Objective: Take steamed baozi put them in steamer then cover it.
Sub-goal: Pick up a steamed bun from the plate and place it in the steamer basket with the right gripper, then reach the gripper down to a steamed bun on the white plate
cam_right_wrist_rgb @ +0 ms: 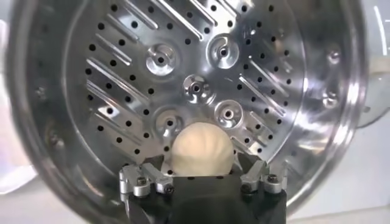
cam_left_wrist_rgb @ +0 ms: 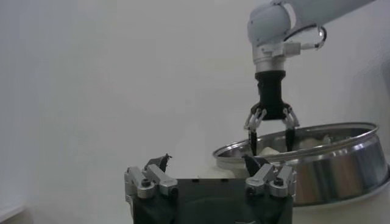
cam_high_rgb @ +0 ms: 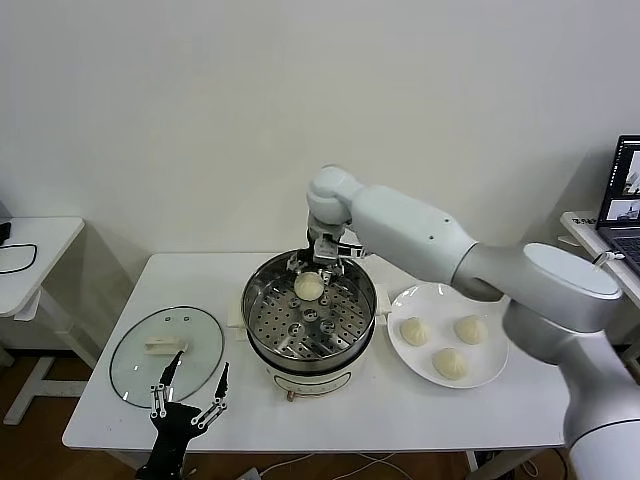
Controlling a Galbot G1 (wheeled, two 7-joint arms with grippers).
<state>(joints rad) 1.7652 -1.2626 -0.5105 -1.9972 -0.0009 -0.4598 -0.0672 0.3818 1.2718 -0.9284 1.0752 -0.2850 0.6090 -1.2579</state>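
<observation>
One steamed baozi [cam_high_rgb: 309,286] [cam_right_wrist_rgb: 202,149] rests on the perforated tray of the steamer [cam_high_rgb: 252,300] [cam_right_wrist_rgb: 195,61] [cam_left_wrist_rgb: 341,164], towards its back. My right gripper [cam_high_rgb: 312,274] [cam_right_wrist_rgb: 203,159] [cam_left_wrist_rgb: 270,143] reaches down into the pot, open, one finger on either side of that bun. Three more baozi [cam_high_rgb: 415,330] [cam_high_rgb: 470,328] [cam_high_rgb: 451,363] lie on a white plate [cam_high_rgb: 398,350] to the steamer's right. The glass cover [cam_high_rgb: 135,360] lies flat on the table at the left. My left gripper [cam_high_rgb: 202,365] [cam_left_wrist_rgb: 206,161] hovers open and empty at the cover's near right edge.
The white table's front edge [cam_high_rgb: 300,445] runs close below the steamer. A small white side table [cam_high_rgb: 30,250] stands at far left. A laptop [cam_high_rgb: 625,195] sits on a desk at far right. A wall rises behind the table.
</observation>
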